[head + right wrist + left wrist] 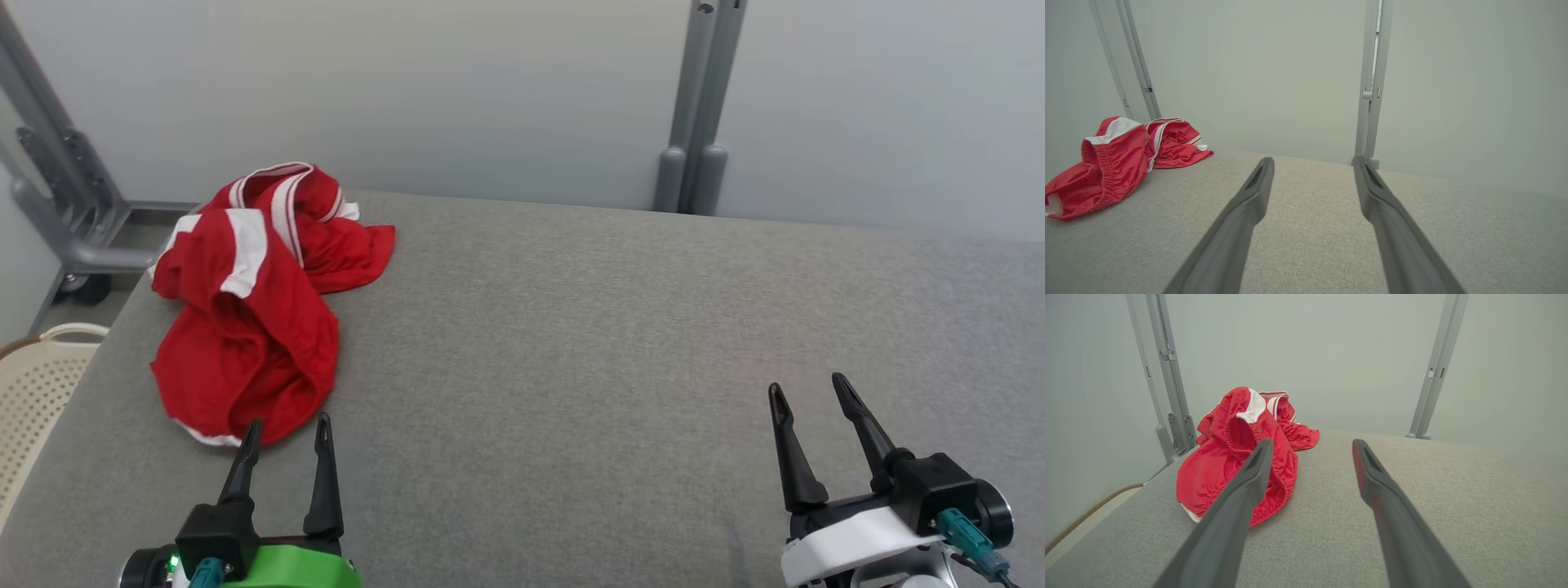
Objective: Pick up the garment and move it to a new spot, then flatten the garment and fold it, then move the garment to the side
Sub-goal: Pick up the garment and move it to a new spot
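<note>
Crumpled red shorts [245, 327] just ahead of the left gripper [290, 420]
They lie on the grey padded table [612, 327], near its fingertips and well left of the right gripper [808, 384]. Both grippers' fingers are spread apart, holding nothing.

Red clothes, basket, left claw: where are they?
red clothes [253, 327]: head view, middle of the crumpled red cloth.
basket [37, 392]: head view, its pale holed side.
left claw [289, 421]: head view, midway between its open fingertips.
</note>
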Robot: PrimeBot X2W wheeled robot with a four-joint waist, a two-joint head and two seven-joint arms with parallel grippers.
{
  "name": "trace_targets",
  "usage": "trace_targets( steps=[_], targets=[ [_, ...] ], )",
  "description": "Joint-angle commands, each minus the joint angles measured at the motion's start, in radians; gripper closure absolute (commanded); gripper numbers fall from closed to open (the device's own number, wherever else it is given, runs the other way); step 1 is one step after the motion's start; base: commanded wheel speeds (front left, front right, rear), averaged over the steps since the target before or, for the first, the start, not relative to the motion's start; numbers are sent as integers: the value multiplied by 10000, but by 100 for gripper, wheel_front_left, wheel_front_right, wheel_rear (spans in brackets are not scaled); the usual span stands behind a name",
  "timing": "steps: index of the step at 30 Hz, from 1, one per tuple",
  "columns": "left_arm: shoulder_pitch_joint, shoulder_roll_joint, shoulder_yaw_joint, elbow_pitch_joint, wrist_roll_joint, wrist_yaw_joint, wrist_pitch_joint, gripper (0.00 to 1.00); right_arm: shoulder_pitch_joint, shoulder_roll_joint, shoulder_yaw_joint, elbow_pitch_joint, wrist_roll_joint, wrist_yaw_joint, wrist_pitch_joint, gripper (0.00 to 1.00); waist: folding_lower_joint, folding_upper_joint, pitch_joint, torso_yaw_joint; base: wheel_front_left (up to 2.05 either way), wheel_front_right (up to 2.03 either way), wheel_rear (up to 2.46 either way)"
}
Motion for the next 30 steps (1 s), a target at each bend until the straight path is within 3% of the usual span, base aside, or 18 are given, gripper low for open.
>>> trace_targets(
  steps=[1, 8, 14, 21, 30],
  targets=[
    [-101, 76, 40, -32, -38, 14, -27, 0, -106, -32, 23, -47, 57, 4, -40, 0, 0, 50, 233, 839, 0, 0, 0],
    [-153, 77, 187, -123, -142, 61, -26, 0, -258, -35, 365, 16, 193, 3, -40, 0, 0, 50, 411, 2182, 0, 0, 0],
    [-114, 47, 185, -107, -232, 22, -15, 0, -320, -38, 555, 113, 199, 3, -39, 0, 0, 50, 464, 2804, 0, 0, 0],
    [-62, 15, 219, -138, -335, 88, -15, 0, -380, -38, 650, 187, 155, 3, -39, 0, 0, 50, 435, 2912, 0, 0, 0],
    [-507, 129, 481, -134, -704, -102, -15, 0, -293, -38, 477, 188, 85, 3, -39, 0, 0, 50, 424, 2548, 0, 0, 0]
  ],
)
